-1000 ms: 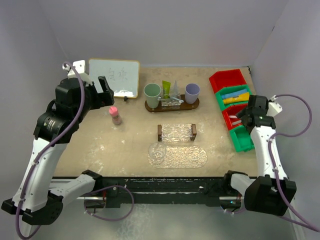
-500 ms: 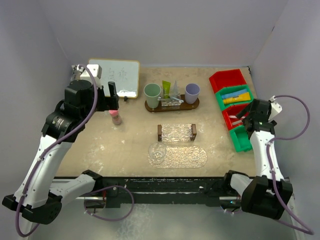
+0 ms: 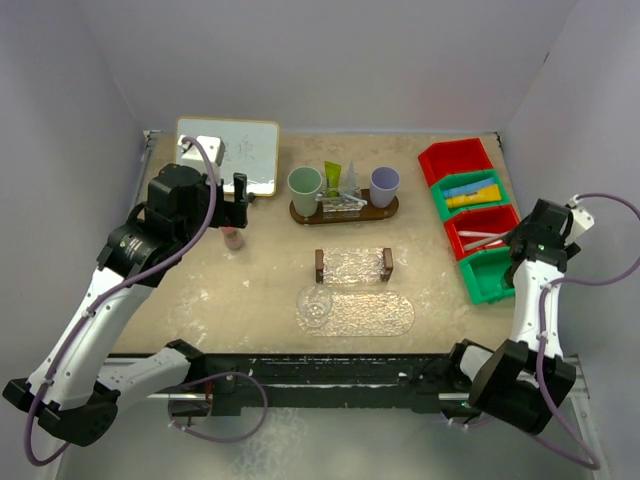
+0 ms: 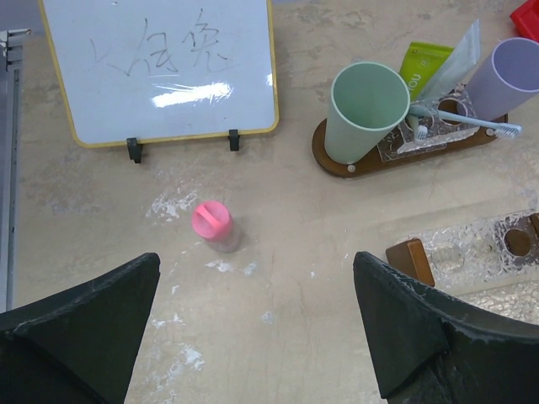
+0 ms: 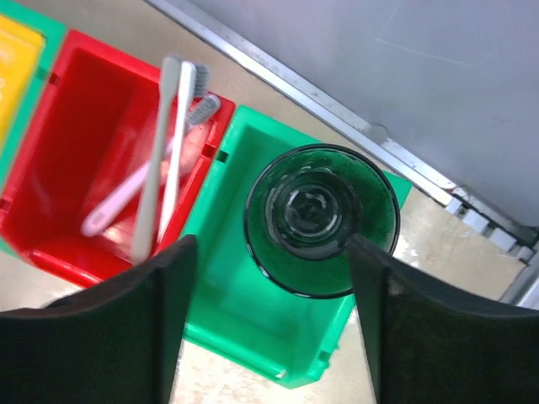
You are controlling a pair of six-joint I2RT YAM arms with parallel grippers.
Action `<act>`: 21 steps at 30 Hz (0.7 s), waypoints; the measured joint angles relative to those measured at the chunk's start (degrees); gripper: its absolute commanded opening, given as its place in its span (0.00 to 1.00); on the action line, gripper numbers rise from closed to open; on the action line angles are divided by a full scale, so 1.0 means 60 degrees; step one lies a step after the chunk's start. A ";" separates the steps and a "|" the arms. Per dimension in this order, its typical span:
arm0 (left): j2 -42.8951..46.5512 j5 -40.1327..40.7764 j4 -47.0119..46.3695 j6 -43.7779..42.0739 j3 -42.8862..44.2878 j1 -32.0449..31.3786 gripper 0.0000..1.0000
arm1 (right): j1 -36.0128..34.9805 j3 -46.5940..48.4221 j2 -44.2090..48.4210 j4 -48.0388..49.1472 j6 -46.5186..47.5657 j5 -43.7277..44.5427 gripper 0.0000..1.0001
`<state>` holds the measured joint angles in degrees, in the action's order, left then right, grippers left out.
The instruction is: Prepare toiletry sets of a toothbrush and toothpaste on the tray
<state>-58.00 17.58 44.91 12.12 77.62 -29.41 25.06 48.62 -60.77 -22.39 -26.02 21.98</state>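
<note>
Left fingers (image 4: 84, 337) are spread empty above a pink-capped bottle (image 4: 212, 225), right fingers (image 5: 126, 337) likewise over a cup (image 5: 320, 210) in a green bin (image 5: 253, 316).

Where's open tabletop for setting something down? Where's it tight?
Bare table between the clear rack and the bins; also left of the clear tray, nearer than the pink-capped bottle. Crowded: the wooden tray at the back.

Both my arms raised, both tools slanted well off straight down with fingers apart.
My left arm (image 3: 105, 300) arches from its base over the left of the worktop (image 3: 270, 280), the left tool (image 3: 228, 200) spread wide. My right arm (image 3: 530, 310) stands steeply at the right edge, its wrist bent inward, with the right tool (image 3: 520, 245) spread, fingers (image 5: 126, 337) well apart.
</note>
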 measured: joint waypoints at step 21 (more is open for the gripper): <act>-0.0208 0.0178 -0.0149 -0.0127 -0.0044 0.0000 0.93 | 0.0346 -0.0295 -0.1362 0.0623 0.2973 -0.1483 0.33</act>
<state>-59.24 18.65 44.01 11.35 77.36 -29.41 27.14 46.85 -68.95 -18.65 -8.19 13.08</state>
